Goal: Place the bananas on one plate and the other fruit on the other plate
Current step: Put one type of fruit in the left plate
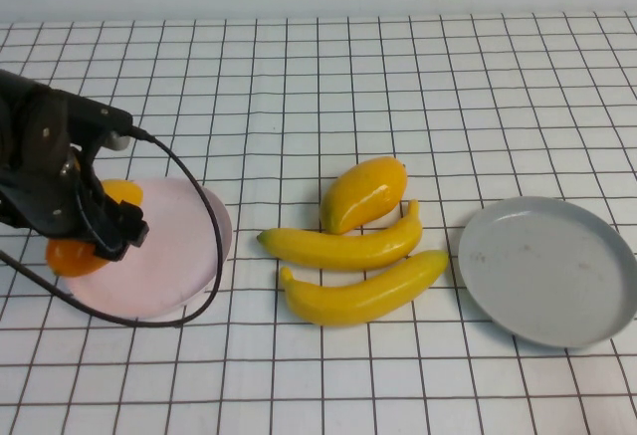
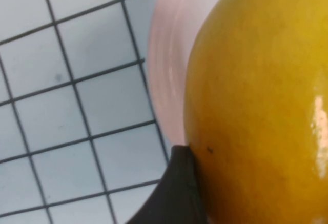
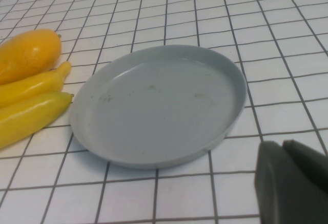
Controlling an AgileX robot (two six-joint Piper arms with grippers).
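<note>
The two bananas (image 1: 348, 246) (image 1: 363, 293) are seen at the lower centre of the high view, lying side by side on the checked cloth (image 1: 299, 77), not on any plate. Just above them, touching the upper banana, one yellow-orange fruit (image 1: 363, 194) is lying, also on the cloth. The grey-blue plate (image 1: 547, 271) is placed at the lower right, just beside the banana tips, and nothing is in it. The pink plate (image 1: 164, 256) is found at the left. An orange fruit (image 1: 72, 256) is over its left part, and at it is the left gripper (image 1: 85, 226), whose fingers are opening. In the left wrist view this orange fruit (image 2: 261, 106) fills most of the frame over the pink plate (image 2: 166, 55). Of the right gripper (image 3: 294, 183) only a dark part is seen near the grey-blue plate (image 3: 159, 106); its fingers are closed.
</note>
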